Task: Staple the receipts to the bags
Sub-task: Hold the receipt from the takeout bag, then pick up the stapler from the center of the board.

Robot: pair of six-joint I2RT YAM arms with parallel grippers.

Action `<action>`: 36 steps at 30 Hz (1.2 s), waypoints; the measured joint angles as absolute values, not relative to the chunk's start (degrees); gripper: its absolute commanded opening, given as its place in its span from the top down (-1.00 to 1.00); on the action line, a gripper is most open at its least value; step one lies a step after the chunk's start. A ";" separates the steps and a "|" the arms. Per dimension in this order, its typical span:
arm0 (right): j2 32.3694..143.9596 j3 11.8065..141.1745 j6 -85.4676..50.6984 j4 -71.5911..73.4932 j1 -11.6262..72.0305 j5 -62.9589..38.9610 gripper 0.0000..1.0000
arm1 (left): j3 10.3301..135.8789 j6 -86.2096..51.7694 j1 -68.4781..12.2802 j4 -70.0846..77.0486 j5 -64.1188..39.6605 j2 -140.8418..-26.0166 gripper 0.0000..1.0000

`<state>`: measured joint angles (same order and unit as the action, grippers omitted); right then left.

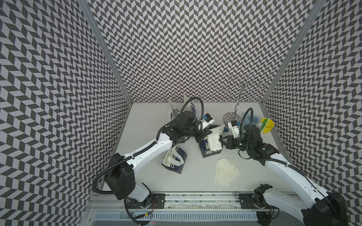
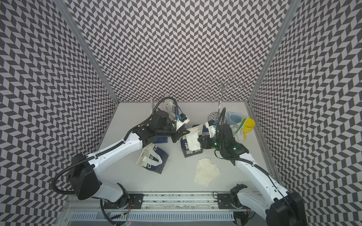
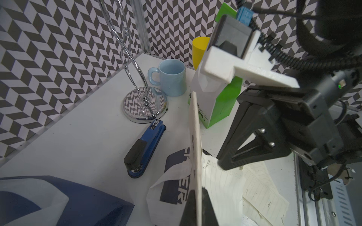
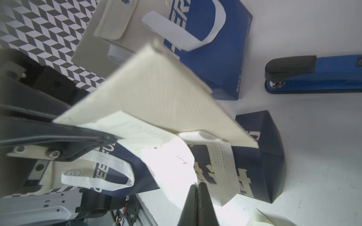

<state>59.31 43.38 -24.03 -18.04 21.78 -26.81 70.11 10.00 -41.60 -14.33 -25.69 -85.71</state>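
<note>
Receipt (image 4: 172, 156) lies on blue bag (image 4: 264, 156) beneath right hand (image 4: 196, 185) (fingers together), left hand (image 3: 196, 193) clamped on cream sheet (image 4: 156, 94).

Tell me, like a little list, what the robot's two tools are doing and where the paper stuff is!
left tool: shut on a pale flat card
right tool: shut, at the edge of the receipt; grip unclear
receipt: lies on a blue bag, with what looks like a staple in it
stapler: lying flat, apart from both tools
loose receipts: a pile nearer the front
green bag: beside the blue mug
</note>
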 measured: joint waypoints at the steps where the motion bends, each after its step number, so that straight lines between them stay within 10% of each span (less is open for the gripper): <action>1: 58.78 43.72 -23.99 -18.04 21.69 -25.69 0.45 | 70.06 9.30 -41.60 -14.13 -24.95 -85.65 1.00; 5: 56.77 46.09 -24.14 -18.17 21.54 -19.25 -0.31 | 69.41 5.67 -41.60 -13.43 -18.09 -84.51 1.00; 10: 58.61 53.32 -26.63 -20.03 21.34 -7.55 -0.56 | 65.84 0.10 -41.60 -12.27 -7.40 -80.34 1.00; 36: 100.64 63.99 -75.33 -4.78 17.72 -13.98 -0.85 | 55.88 -6.50 -44.49 -7.73 -0.69 -70.91 1.00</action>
